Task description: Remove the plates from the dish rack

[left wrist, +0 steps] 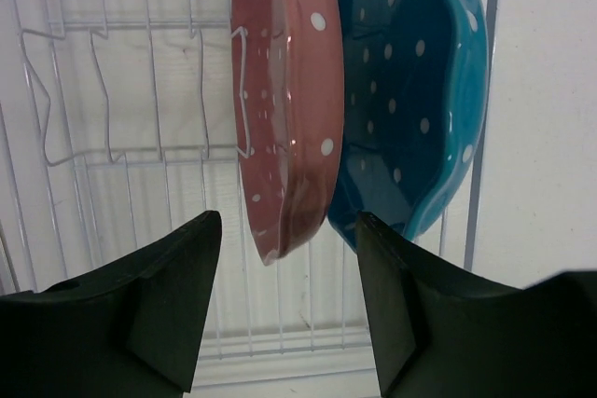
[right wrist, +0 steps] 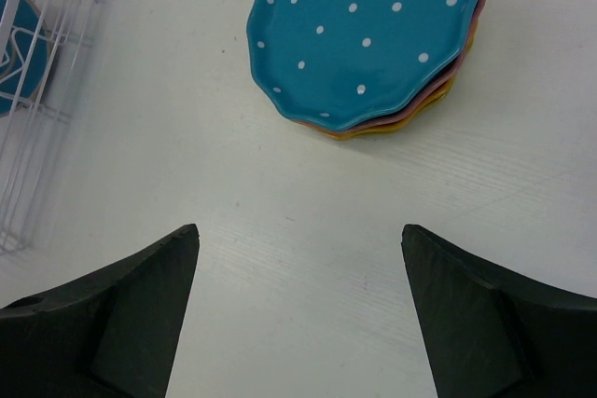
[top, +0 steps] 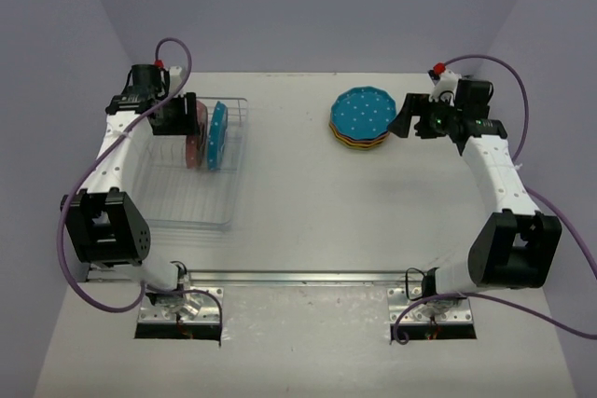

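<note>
- The left gripper (left wrist: 289, 230) is spread open and grasps nothing. Its fingers sit either side of the rim of the pink plate (left wrist: 284, 90), with a gap showing on both sides.
- The right gripper (right wrist: 298, 240) is opened wide and empty. It hangs above the bare table (top: 308, 212), just to the right of the stack of plates (top: 362, 118), and touches none of them.
- The pink plate stands on edge in the dish rack (top: 233, 165), in the rack's far right part. Its long axis runs near to far and its faces point left and right.
- The blue plate (left wrist: 410, 90) stands upright in the same way just to the right of the pink one. The two are close together; whether they touch cannot be told.
- The dish rack lies on the left of the table, with its long side running near to far. Its near slots hold no plates.
- The stack lies flat at the far right of the table, well apart from the rack. A blue dotted plate (right wrist: 368, 25) lies face up on top, with pink and yellow-orange rims showing beneath it.
</note>
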Available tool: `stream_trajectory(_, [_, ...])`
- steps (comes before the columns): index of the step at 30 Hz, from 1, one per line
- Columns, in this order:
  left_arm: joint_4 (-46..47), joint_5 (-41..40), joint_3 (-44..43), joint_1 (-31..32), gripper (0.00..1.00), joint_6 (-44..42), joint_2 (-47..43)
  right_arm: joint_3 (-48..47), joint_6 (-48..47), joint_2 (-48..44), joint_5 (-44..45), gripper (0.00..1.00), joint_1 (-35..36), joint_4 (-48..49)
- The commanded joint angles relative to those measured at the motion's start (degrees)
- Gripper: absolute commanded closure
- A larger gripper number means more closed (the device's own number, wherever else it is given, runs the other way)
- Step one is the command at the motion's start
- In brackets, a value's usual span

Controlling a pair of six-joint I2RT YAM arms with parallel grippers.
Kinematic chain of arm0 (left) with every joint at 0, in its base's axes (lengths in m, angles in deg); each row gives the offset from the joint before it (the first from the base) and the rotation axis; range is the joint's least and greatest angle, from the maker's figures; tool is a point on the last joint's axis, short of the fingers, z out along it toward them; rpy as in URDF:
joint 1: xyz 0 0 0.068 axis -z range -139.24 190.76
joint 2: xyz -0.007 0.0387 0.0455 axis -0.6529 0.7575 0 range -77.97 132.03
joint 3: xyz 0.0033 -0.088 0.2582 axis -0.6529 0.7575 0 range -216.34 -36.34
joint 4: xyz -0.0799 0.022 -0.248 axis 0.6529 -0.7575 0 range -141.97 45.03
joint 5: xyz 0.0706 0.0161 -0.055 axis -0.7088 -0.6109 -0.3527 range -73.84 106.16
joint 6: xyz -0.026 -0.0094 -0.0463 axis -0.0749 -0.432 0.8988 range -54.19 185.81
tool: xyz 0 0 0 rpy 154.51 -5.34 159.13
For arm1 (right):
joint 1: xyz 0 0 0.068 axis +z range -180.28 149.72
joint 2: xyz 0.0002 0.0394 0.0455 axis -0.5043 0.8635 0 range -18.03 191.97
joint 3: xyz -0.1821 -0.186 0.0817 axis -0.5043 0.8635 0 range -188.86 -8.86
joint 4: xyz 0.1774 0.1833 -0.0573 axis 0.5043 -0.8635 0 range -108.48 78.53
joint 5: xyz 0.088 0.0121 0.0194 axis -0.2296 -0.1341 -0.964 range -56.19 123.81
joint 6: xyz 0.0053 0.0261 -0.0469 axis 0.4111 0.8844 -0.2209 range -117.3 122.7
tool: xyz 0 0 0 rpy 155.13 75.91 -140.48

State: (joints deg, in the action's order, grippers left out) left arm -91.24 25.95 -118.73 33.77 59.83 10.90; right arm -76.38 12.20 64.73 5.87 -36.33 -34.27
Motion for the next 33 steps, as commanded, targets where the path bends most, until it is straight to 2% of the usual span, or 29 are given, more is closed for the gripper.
stream_trajectory(1, [5.62, -0.25, 0.45, -0.21, 0.45, -0.17, 2.06, 0.11, -1.12, -2.00, -1.81, 0.11, 0.16, 2.49])
stream_trajectory(11, [12.80, -5.05, 3.24, 1.02, 0.50, -3.41, 5.02, 0.79, 0.23, -1.86, -3.36, 0.11, 0.19, 2.79])
stream_trajectory(20, [13.58, -4.17, 2.85, 1.02, 0.76, -2.99, 6.22, 0.63, 0.69, -1.99, -4.05, 0.11, 0.24, 2.50])
stream_trajectory(23, [12.40, -3.85, 1.19, 1.02, 0.93, -2.75, 6.24, 0.17, 1.10, -2.06, -4.51, 0.11, 0.23, 2.03])
stream_trajectory(25, [11.76, -3.73, 0.28, 1.02, 0.99, -2.50, 6.08, 0.10, 1.40, -2.09, -4.85, 0.11, 0.24, 1.97])
stream_trajectory(33, [6.46, -3.77, -10.43, 1.03, 1.00, -2.32, 4.61, -0.14, 2.91, -2.66, -6.46, 0.11, 0.23, 1.86])
